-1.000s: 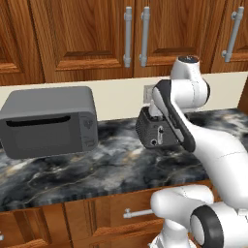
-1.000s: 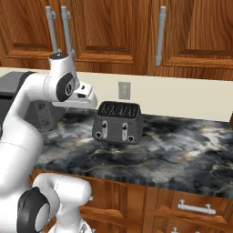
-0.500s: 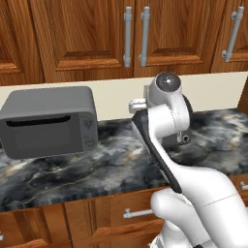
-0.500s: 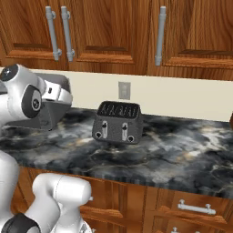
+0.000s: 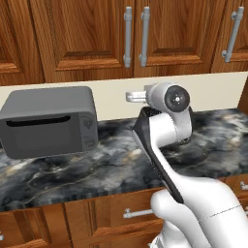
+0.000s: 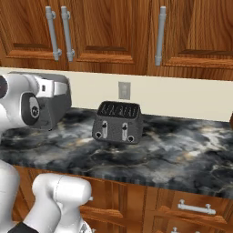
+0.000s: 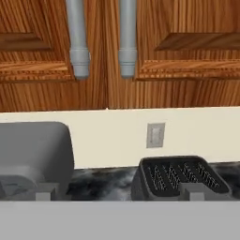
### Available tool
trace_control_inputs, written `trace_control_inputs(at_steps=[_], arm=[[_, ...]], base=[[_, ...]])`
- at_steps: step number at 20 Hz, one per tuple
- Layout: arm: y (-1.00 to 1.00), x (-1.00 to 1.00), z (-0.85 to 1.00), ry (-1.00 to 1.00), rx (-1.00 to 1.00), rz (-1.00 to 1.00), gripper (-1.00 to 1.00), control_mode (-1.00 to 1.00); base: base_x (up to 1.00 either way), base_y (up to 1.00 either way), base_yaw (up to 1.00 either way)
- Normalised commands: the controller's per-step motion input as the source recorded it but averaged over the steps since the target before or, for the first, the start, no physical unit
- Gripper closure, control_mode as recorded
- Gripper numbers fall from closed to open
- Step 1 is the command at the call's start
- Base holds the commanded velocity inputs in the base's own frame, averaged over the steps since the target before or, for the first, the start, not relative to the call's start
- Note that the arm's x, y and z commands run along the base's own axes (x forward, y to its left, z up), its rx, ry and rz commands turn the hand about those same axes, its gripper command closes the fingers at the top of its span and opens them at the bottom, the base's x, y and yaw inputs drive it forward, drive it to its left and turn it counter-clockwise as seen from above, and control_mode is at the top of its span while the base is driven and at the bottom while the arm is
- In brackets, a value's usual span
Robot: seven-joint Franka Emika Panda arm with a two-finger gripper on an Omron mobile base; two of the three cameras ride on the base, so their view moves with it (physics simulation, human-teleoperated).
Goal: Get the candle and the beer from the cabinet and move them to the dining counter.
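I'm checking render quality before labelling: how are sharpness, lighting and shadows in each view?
Left base view: even, soft light, no glare; the microwave is crisp. Right base view: the toaster casts just a faint shadow on the marble worktop. Hand view: softer, slightly blurred, with the cabinet door handles looming large.
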Motion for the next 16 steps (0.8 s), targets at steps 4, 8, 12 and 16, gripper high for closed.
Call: trace_control_inputs(at_steps=[4, 8, 12, 16], arm=[[-0.01, 0.19, 0.7, -0.22, 0.0, 0.12, -1.0, -1.0], [-0.05, 0.31, 0.77, -0.19, 0.0, 0.08, -1.0, -1.0], [-0.15, 0.21, 0.7, -0.11, 0.04, 0.01, -1.0, -1.0], [-0.18, 0.09, 0.17, -0.01, 0.06, 0.0, -1.0, -1.0]], base=[[0.0, 0.0, 0.0], [0.0, 0.0, 0.0], [0.0, 0.0, 0.0], [0.0, 0.0, 0.0]])
